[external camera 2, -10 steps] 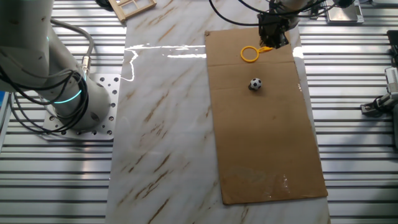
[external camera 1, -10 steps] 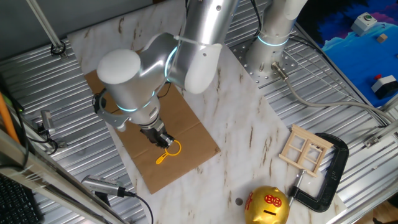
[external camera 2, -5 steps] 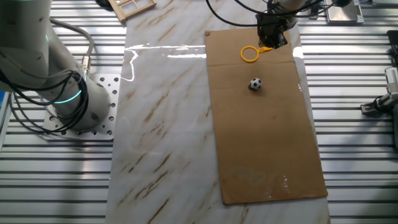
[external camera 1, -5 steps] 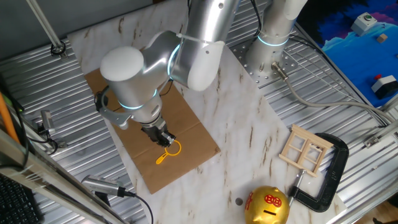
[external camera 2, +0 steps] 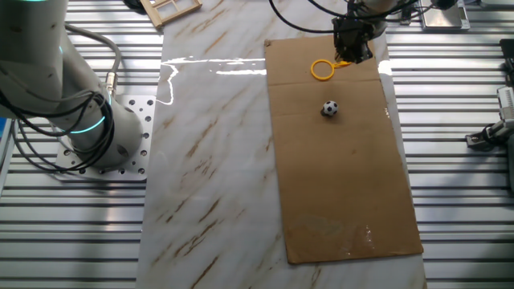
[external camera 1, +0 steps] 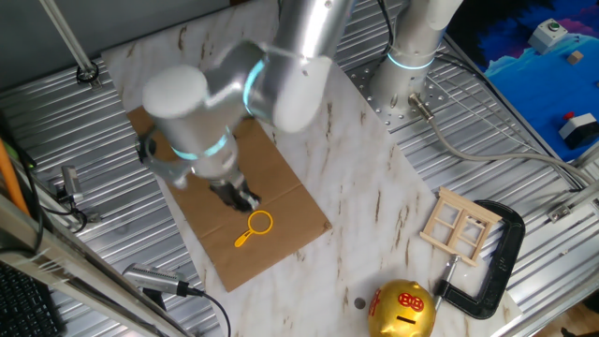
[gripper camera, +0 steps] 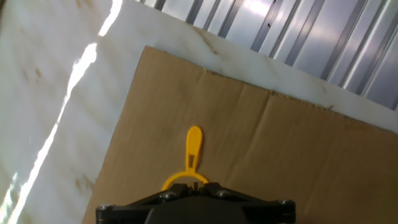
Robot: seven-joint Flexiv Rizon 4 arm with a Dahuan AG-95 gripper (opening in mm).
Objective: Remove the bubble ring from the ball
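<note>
The yellow bubble ring [external camera 1: 255, 225] lies flat on the brown cardboard [external camera 1: 285, 192], handle pointing away from the arm. My gripper [external camera 1: 241, 197] is blurred just above and left of the hoop, clear of it and closed. In the other fixed view the ring [external camera 2: 323, 70] lies apart from the black-and-white ball [external camera 2: 330, 108], which sits alone on the cardboard, and the gripper [external camera 2: 351, 53] is beside the ring. In the hand view the ring's handle [gripper camera: 193, 146] shows fully while the gripper body hides part of the hoop. The arm hides the ball in the first fixed view.
A gold round bank [external camera 1: 402, 310], a pale wooden window frame [external camera 1: 460, 227] and a black clamp [external camera 1: 501, 257] sit at the table's near right corner. The arm's base [external camera 2: 96, 128] stands beside the marble top. Ribbed metal surrounds the table.
The arm has lifted up and to the left, off the ring. The ring stays where it lay on the cardboard. The ball has not moved.
</note>
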